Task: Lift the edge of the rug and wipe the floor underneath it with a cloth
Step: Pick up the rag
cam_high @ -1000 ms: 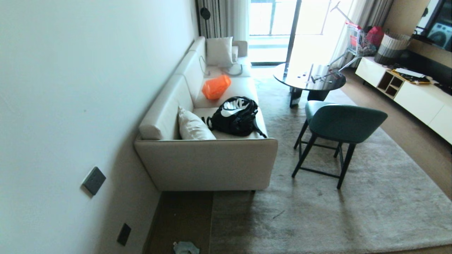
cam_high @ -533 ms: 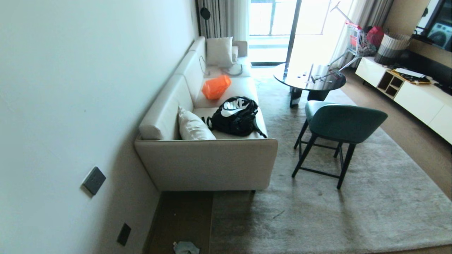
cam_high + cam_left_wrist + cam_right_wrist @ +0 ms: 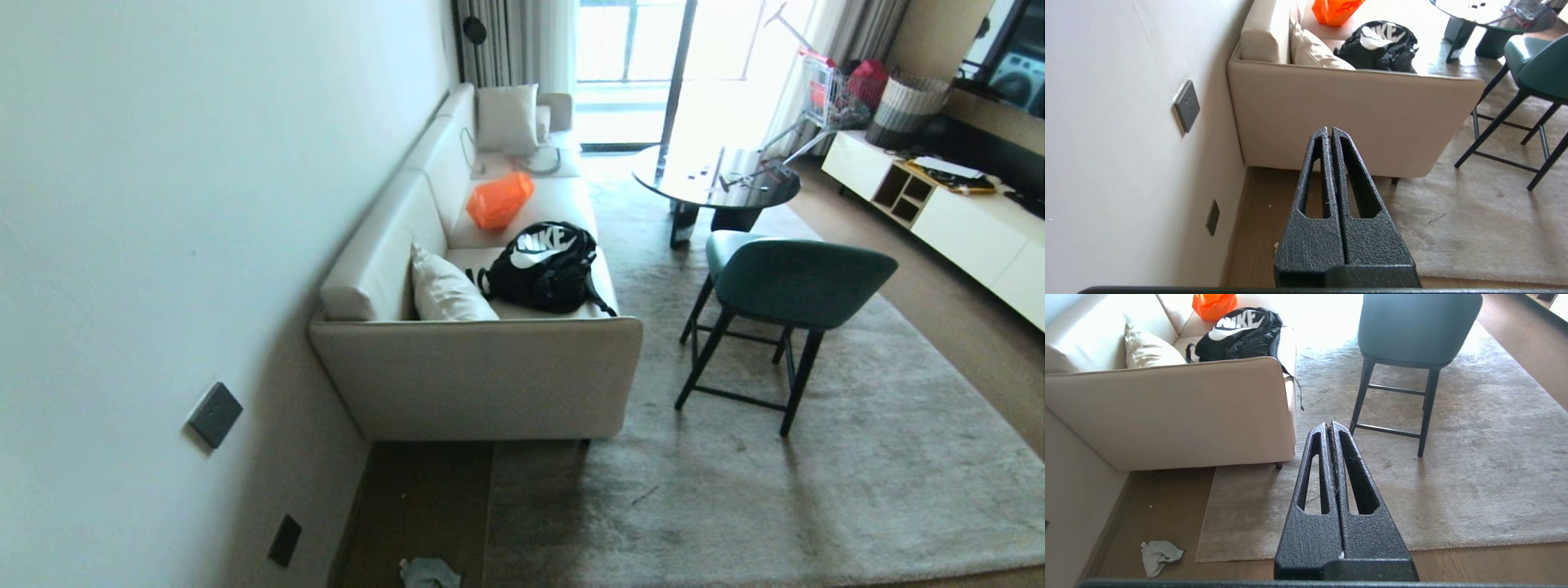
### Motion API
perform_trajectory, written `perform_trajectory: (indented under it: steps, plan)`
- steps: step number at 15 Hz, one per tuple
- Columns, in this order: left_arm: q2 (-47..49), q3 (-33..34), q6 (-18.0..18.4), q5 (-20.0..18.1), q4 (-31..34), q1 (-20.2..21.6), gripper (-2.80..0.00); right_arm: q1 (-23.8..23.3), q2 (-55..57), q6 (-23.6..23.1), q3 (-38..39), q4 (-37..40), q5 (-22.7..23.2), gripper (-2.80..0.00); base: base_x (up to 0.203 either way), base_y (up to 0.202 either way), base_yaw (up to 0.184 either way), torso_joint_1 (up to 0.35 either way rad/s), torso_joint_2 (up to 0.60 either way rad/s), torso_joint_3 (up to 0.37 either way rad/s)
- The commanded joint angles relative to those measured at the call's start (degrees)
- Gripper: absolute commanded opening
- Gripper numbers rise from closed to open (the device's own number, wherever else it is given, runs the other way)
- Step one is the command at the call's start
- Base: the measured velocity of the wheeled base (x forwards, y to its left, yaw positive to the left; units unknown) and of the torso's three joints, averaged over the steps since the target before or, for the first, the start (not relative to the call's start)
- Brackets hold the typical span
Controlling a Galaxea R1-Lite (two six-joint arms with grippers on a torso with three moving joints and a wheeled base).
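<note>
Grey-blue cloth crumpled on floor nr rug edge; both grippers closed, empty.

Crumpled cloth on floor beside flat rug edge.

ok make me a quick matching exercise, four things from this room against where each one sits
Things:
1. cloth
2. black backpack
3. green chair
4. orange bag

Places:
A. on the sofa seat, beside the white cushion
B. on the wood floor, off the rug corner
C. on the sofa, farther back towards the window
D. standing on the rug

Pairs: 1-B, 2-A, 3-D, 4-C
</note>
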Motion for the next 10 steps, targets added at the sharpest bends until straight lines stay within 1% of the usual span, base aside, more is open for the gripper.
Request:
perform_trajectory:
  steps: [1, 8, 10]
  plan:
    - [0.0, 0.0, -0.06, 0.02, -0.06, 0.01, -2.8, 0.02, 0.07, 0.02, 0.0, -0.06, -0.01, -2.8, 0.0, 0.0, 0.0, -0.11, 0.27, 0.147]
    - [0.0, 0.0, -0.06, 0.02, -0.06, 0.01, -2.8, 0.02, 0.07, 0.02, 0.0, -0.04, -0.01, -2.8, 0.0, 0.0, 0.0, -0.132, 0.32, 0.176]
    - [0.0, 0.0, -0.06, 0.02, -0.06, 0.01, -2.8, 0.02, 0.07, 1.09, 0.0, -0.04, -0.99, -2.8, 0.0, 0.0, 0.0, -0.13, 0.31, 0.176]
